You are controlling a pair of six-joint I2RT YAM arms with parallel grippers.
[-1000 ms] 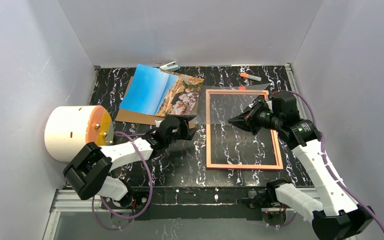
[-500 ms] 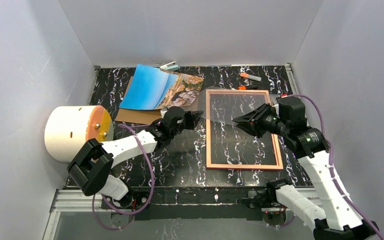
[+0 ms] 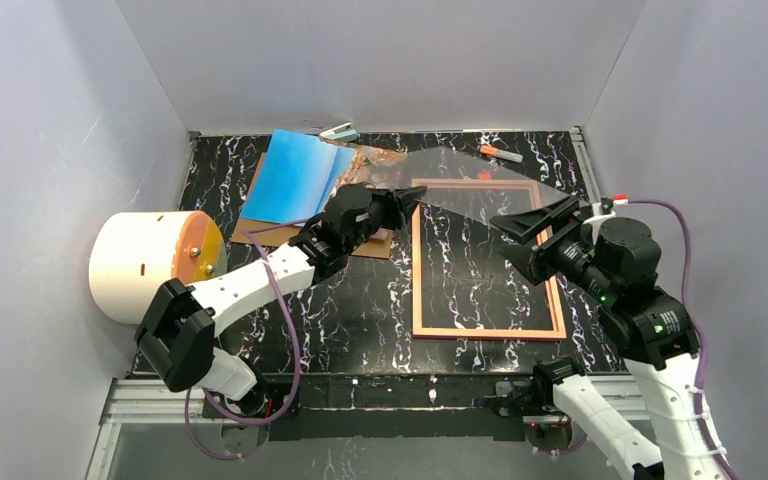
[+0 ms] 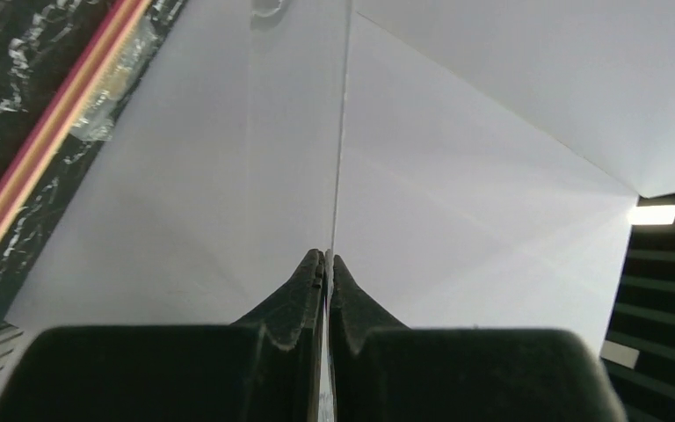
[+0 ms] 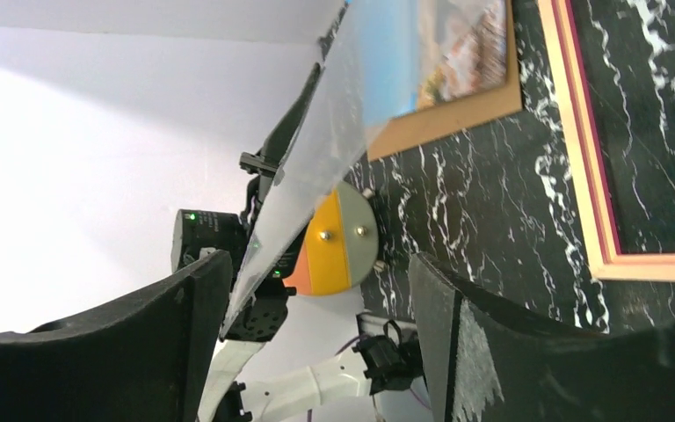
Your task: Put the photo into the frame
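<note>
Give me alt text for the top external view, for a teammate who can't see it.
The left hand pinches a clear sheet by one edge, tilted up over the pink frame on the table; the right hand is open near its other edge. The photo lies curled on brown cardboard at back left.

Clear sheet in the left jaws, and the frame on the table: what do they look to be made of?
The clear sheet: probably thin glossy plastic rather than glass; it is see-through, hair-thin edge-on, and seems to bow. The frame: slim rails with a pink face and a pale tan edge, perhaps painted wood; I cannot be sure.
</note>
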